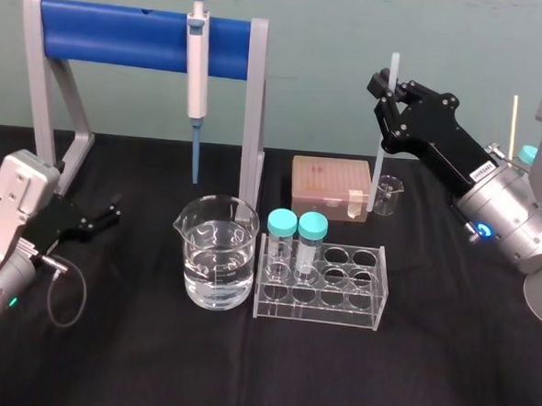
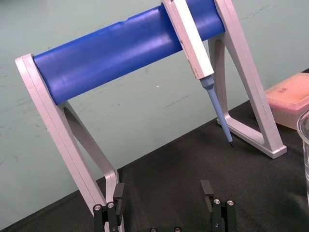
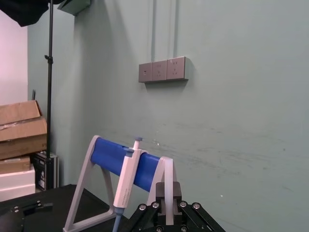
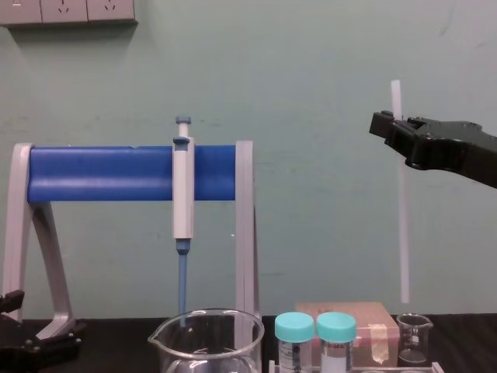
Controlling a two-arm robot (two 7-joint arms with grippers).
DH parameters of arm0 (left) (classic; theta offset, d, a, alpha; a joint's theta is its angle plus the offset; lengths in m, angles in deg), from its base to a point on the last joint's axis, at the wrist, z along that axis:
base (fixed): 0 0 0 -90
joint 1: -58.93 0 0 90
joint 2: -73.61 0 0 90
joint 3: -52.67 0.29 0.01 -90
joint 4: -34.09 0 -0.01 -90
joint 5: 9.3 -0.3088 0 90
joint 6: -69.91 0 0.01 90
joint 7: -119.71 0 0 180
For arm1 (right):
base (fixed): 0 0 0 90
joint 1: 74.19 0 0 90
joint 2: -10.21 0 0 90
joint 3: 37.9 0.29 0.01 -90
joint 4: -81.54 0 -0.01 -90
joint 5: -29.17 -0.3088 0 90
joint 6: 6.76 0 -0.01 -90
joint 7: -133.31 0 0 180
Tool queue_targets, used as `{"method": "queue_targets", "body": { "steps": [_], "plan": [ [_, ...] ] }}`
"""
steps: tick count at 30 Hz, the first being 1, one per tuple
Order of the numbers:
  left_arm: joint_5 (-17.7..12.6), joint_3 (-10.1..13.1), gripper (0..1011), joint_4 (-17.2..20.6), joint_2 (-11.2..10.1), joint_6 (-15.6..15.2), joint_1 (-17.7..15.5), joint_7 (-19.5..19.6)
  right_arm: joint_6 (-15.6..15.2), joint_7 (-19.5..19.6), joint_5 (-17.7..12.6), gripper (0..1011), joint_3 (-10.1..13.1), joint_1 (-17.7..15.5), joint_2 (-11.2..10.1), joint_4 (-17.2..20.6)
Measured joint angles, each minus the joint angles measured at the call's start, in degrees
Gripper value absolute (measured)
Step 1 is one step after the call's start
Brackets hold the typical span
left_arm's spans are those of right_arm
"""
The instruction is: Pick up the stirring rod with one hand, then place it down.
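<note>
The right gripper (image 1: 389,89) clamps the stirring rod (image 4: 402,233) near its top — upright, close above the small beaker (image 4: 414,342). Lowered crooked, it could clip the rim and slip. Left gripper (image 2: 162,191) idles, jaws apart, far left.

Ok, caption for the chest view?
Right gripper holds the stirring rod upright, raised near the small beaker; left gripper parked low beside the stand.

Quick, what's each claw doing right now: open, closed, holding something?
Left gripper: open, holding nothing.
Right gripper: closed on the stirring rod, held upright.
</note>
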Motion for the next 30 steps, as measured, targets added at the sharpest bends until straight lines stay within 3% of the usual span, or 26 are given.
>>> {"method": "queue_targets", "body": {
  "steps": [30],
  "plan": [
    [0.0, 0.0, 1000, 0.0, 0.0, 0.0, 0.0, 0.0, -0.3, -0.4, -0.4, 72, -0.6, 0.3, -0.1, -0.1]
  ]
}}
